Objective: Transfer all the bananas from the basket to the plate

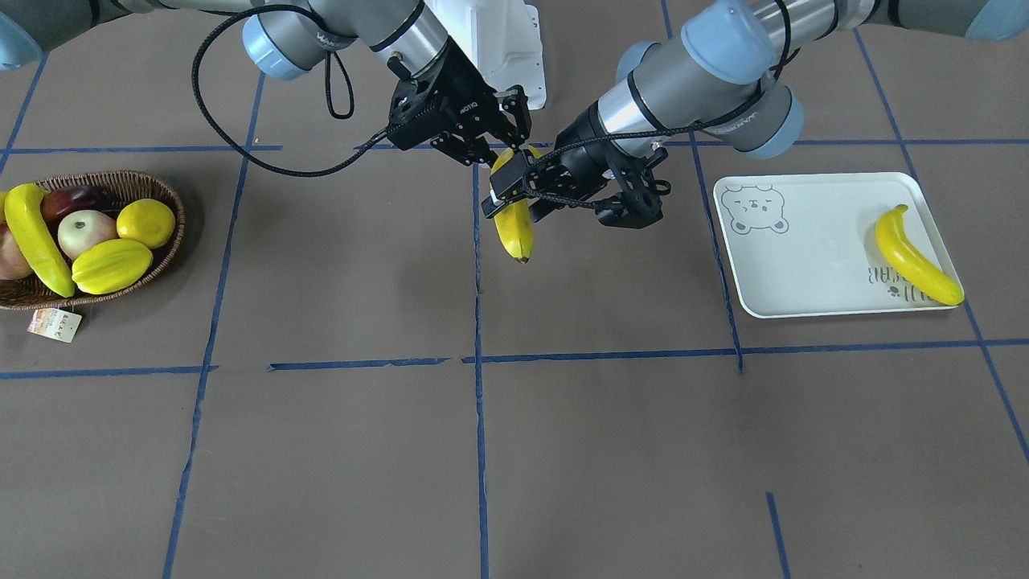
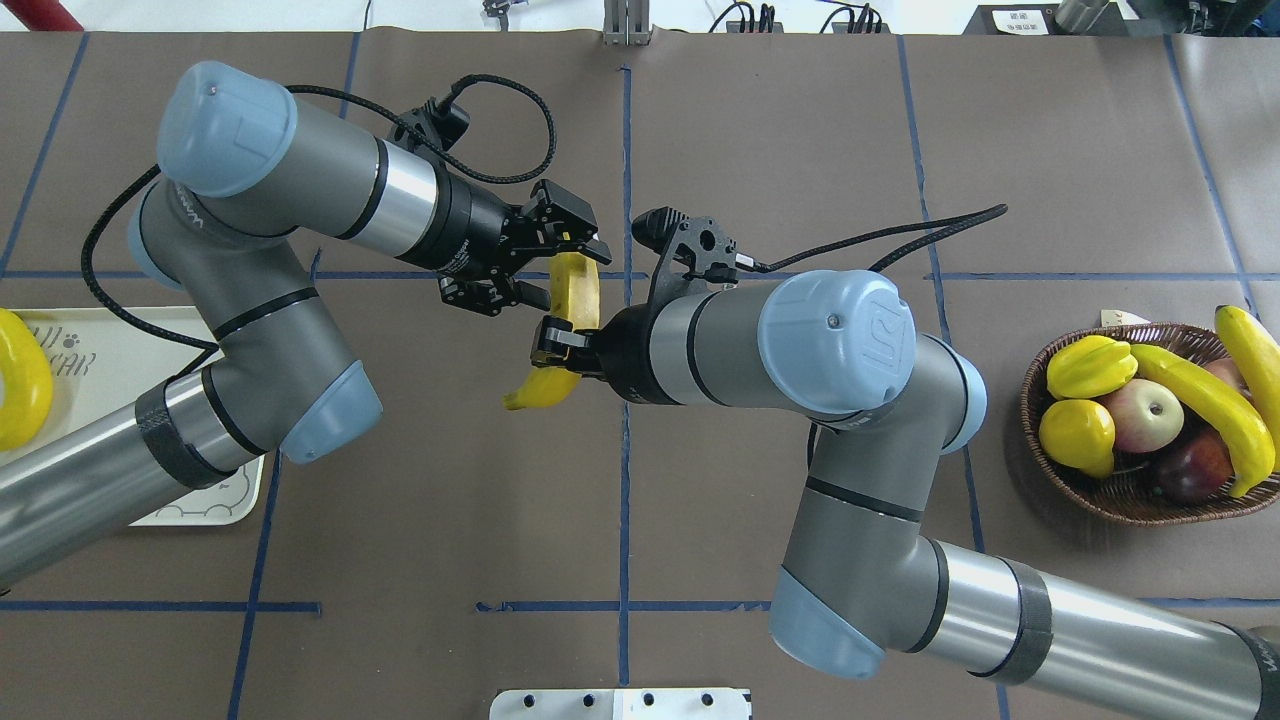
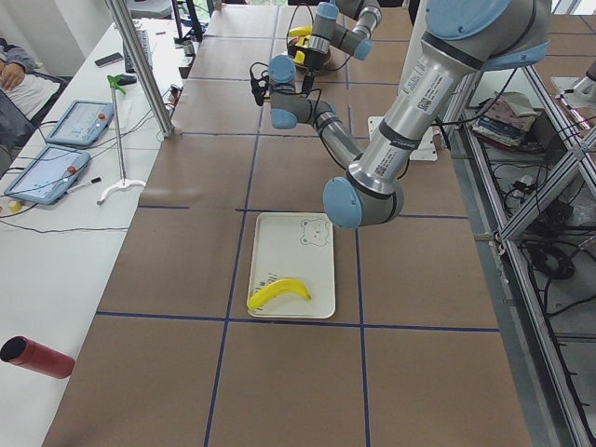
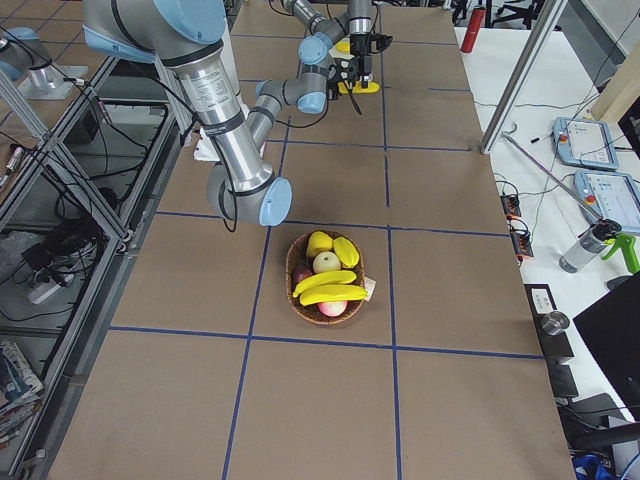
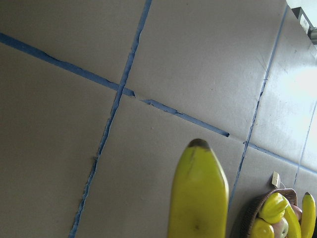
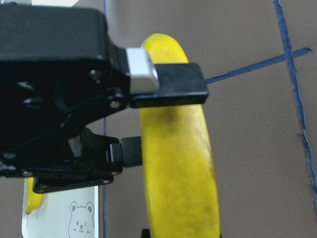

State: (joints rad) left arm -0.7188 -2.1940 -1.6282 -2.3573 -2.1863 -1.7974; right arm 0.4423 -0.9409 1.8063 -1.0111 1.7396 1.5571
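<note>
Banana [image 1: 515,235] hangs mid-air over middle of table [image 1: 321,450], well apart from wicker basket [image 2: 1120,497] and plate [image 1: 804,269]. It's caught betw. both claws: right gripper [image 2: 552,345] is clamped on it near one end. Left gripper [image 2: 572,262] straddles it just beside that, w/ one finger [image 6: 168,84] across its near face and the other behind it, but can't tell if these actually squeeze. 2nd banana [image 1: 916,257] lies on plate's edge opp. the bear drawing, and two more bananas [image 2: 1210,400] lie in basket on top of other fruit.
</note>
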